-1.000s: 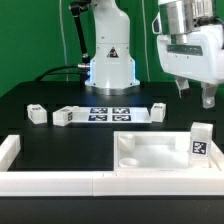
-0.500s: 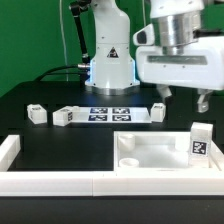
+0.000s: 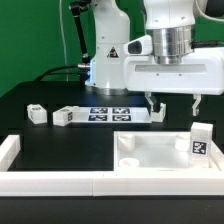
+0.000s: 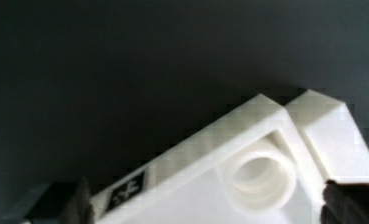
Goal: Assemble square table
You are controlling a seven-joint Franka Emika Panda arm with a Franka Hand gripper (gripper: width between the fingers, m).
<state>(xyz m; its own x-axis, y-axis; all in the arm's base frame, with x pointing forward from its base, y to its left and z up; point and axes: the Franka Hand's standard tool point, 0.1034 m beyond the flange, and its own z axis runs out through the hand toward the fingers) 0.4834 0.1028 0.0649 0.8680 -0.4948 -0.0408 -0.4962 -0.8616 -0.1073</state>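
The big white top lies by the near walls. One leg is in it already. The gripper hangs over it, wide open and empty. Three legs lie near the marker board. The fitted leg stands at the top's edge. I think three are left to fit.

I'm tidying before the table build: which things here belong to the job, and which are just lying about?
Job: table top; legs; gripper, open.
Lying about: marker board; border walls.
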